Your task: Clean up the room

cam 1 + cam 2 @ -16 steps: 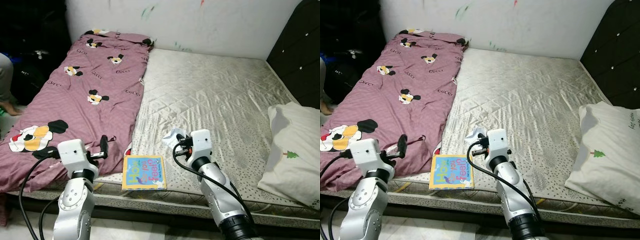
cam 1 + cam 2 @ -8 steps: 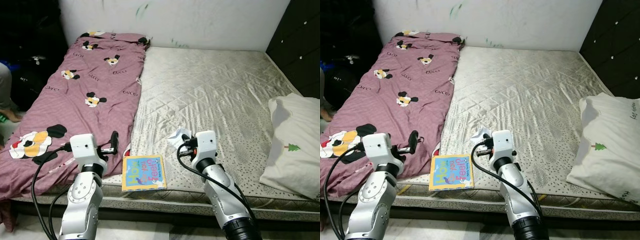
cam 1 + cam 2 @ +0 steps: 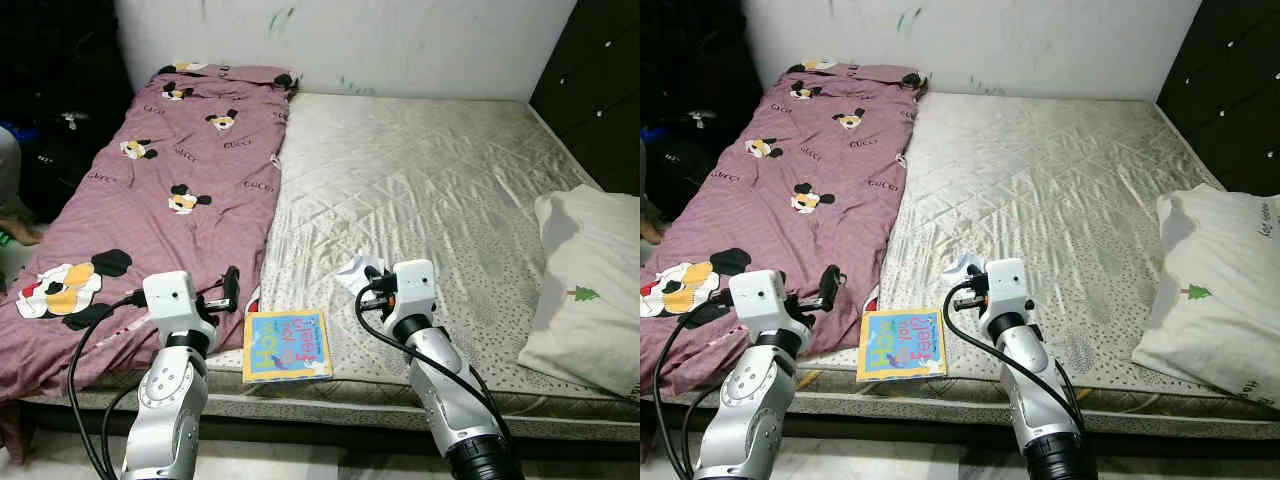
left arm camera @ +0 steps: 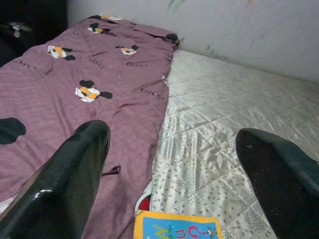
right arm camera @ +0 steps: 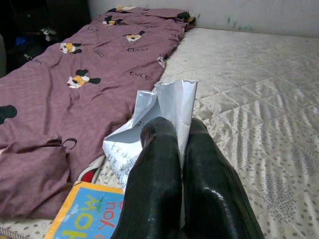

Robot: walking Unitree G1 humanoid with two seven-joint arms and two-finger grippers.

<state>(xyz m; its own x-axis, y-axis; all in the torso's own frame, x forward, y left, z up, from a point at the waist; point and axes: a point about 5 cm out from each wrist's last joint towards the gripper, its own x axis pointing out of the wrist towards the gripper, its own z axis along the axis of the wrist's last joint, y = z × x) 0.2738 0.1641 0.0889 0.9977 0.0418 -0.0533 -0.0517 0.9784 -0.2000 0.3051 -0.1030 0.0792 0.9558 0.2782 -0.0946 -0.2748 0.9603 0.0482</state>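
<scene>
My right gripper (image 3: 369, 287) hovers over the front of the mattress (image 3: 430, 180), shut on a crumpled white paper wrapper (image 5: 167, 102) that sticks up from its fingers (image 5: 154, 164). A colourful children's book (image 3: 287, 344) lies flat at the mattress's front edge, just left of that gripper. My left gripper (image 4: 172, 134) is open and holds nothing. It hangs over the front end of the purple cartoon-mouse blanket (image 3: 170, 190), left of the book (image 4: 177, 231).
A white pillow (image 3: 590, 290) with a small tree print lies at the right edge of the bed. The dark padded headboard (image 3: 600, 90) stands behind it. A person's leg and foot (image 3: 10, 200) show at the far left, beside dark clutter.
The camera has shifted a little. My left gripper has come slightly closer to the book. The right gripper still holds the white wrapper in the same place.
</scene>
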